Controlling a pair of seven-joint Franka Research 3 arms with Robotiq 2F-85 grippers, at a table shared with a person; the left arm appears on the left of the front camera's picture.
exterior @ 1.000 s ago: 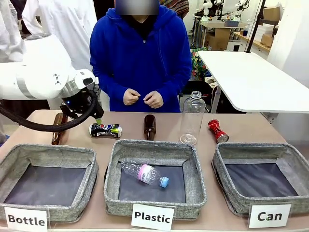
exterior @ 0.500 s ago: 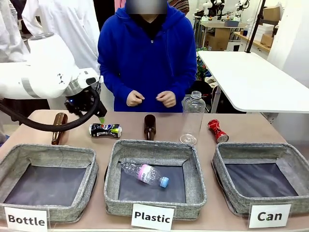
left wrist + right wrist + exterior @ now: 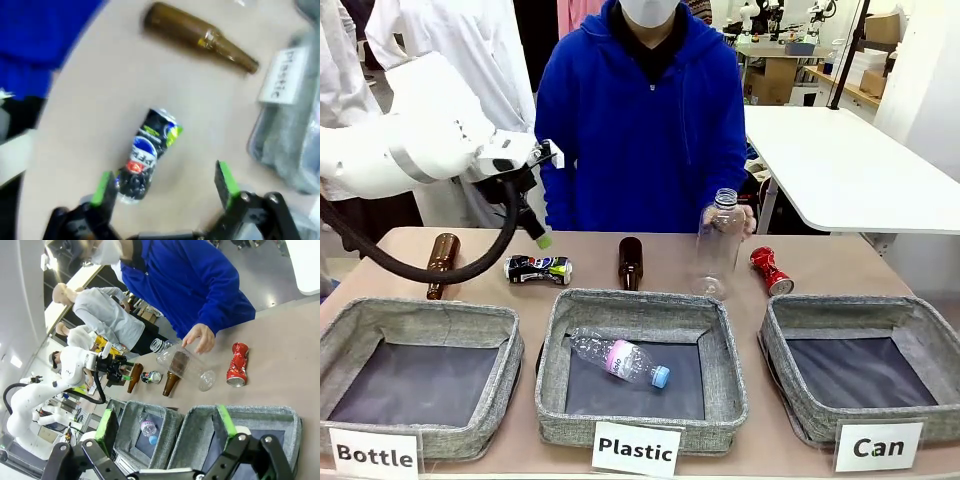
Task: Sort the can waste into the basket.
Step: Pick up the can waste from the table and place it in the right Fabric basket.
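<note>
The dark blue-black can point(image 3: 537, 268) lies on its side on the table behind the Plastic bin. My left gripper point(image 3: 539, 236) hangs open just above it. In the left wrist view the same can point(image 3: 147, 152) lies a little left of centre between the spread fingers of my left gripper point(image 3: 165, 185), untouched. The red can point(image 3: 771, 270) lies behind the grey basket signed "Can" point(image 3: 782, 325) at the right. My right gripper point(image 3: 165, 424) is open and holds nothing, off to the side of that basket point(image 3: 260, 410), with the red can point(image 3: 237, 365) beyond it.
A person's hand point(image 3: 746, 214) holds an upright clear bottle point(image 3: 718, 245). Brown bottles lie at the left point(image 3: 442, 262) and centre point(image 3: 630, 262). The Plastic bin point(image 3: 640, 302) holds a clear bottle point(image 3: 618, 358). The Bottle bin point(image 3: 420, 312) stands at the left.
My left arm has risen and swung right, bringing its gripper over the dark can. The person has shifted right and put a hand on the upright clear bottle.
</note>
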